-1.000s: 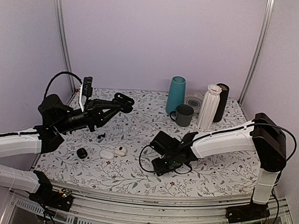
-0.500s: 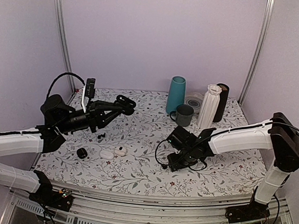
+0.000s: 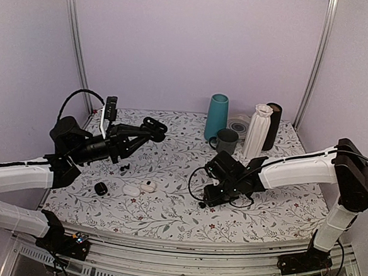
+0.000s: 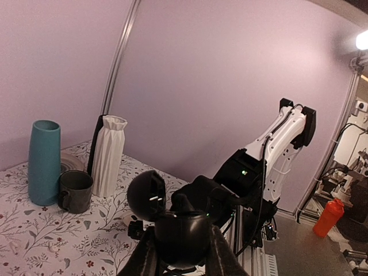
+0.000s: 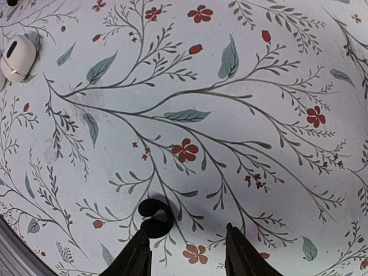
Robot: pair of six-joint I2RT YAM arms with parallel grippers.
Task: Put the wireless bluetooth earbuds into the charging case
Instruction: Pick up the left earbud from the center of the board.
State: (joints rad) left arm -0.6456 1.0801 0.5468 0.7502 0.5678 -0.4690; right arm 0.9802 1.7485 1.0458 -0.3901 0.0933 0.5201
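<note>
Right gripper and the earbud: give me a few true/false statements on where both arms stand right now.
1. The right gripper is open, low over the table. True.
2. A black earbud is pinched between its fingers. False: it lies on the table by one fingertip, not gripped.
3. The left gripper holds the black charging case, lid open. True.
4. The case sits on the table. False: it is held up in the air.
5. The gray mug is tipped over. False: it stands upright beside the teal vase.
</note>
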